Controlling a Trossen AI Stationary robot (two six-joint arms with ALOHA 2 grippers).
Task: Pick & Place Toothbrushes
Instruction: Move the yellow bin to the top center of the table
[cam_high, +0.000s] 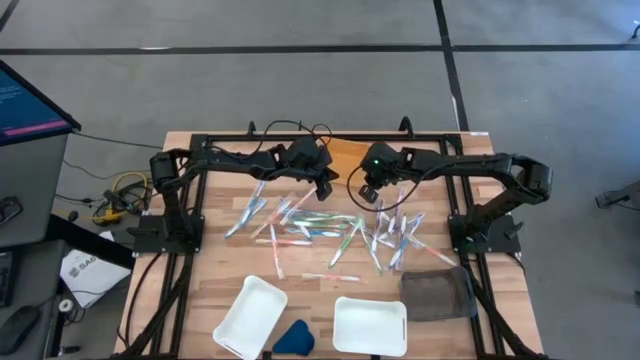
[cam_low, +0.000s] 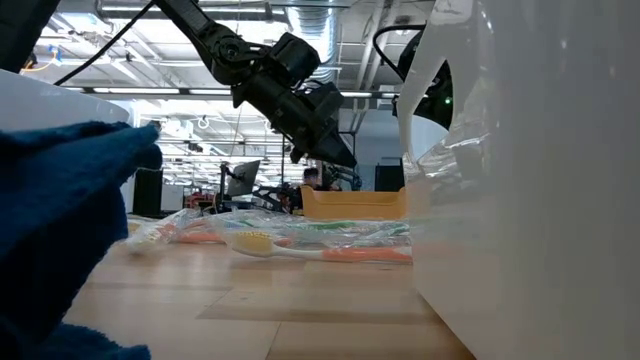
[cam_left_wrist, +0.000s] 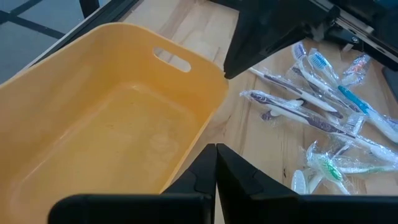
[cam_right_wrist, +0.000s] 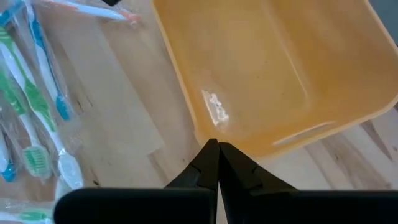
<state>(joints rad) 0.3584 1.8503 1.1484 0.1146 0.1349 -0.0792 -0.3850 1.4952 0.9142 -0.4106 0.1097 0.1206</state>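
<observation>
Two grippers, left (cam_high: 325, 190) and right (cam_high: 368, 193), hang with fingers shut and empty beside the yellow bin (cam_left_wrist: 112, 118); toothbrushes (cam_high: 330, 228) lie scattered mid-tabletop (cam_high: 200, 290).

smooth matt orange plastic bin (cam_left_wrist: 118, 118); toothbrushes (cam_left_wrist: 323, 106) in glossy clear wrappers; planked wooden table (cam_high: 200, 285); fuzzy blue cloth (cam_low: 60, 220).

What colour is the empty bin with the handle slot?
Yellow-orange bin; the left wrist view shows it best.
</observation>
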